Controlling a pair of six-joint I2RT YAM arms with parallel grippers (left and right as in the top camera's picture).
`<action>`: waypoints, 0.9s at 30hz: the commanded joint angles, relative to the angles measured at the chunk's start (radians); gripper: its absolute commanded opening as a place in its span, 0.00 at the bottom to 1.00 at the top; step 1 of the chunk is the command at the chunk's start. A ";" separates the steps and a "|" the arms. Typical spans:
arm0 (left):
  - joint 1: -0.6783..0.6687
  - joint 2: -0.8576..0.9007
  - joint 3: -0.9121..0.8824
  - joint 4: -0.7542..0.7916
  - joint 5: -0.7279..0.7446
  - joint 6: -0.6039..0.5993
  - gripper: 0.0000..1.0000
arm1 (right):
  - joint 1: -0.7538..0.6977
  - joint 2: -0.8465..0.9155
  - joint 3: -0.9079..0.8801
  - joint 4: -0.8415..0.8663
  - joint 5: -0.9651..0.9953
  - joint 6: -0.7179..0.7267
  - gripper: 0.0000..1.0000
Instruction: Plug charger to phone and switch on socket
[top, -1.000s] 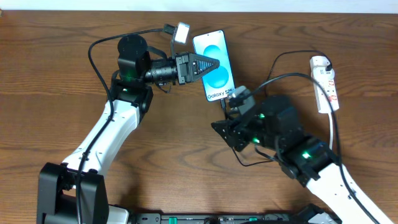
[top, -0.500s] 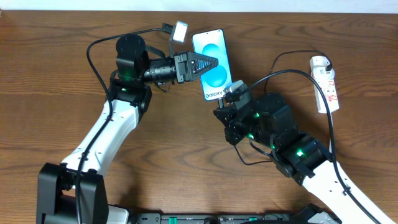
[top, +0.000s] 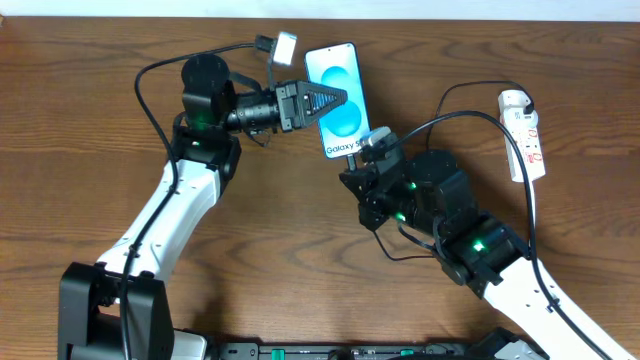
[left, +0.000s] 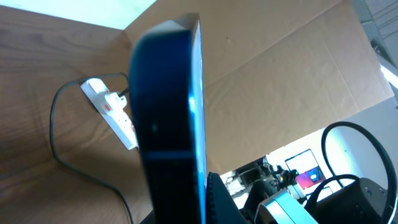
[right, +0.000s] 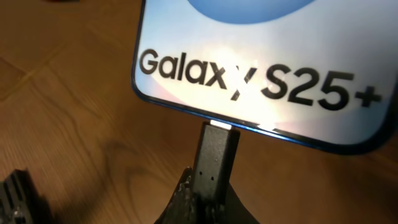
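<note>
At the far middle of the surface, the left tool clenches on the phone from its left edge; the right tool pinches the charger plug, whose tip meets the phone's bottom edge, though I cannot tell how deep it sits; the socket lies well apart at the right, so switching it on is left to do.

phone screen — "Galaxy S25+" in black letters
</note>
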 joint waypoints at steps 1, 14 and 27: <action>-0.023 -0.005 -0.002 -0.008 0.092 0.018 0.07 | 0.006 -0.021 0.035 0.068 -0.009 0.029 0.12; -0.023 -0.005 -0.002 -0.008 -0.200 -0.046 0.07 | -0.049 -0.237 0.035 -0.037 0.005 0.034 0.81; -0.111 -0.005 0.077 -0.030 -0.483 -0.060 0.07 | -0.164 -0.612 0.035 -0.267 0.336 0.035 0.96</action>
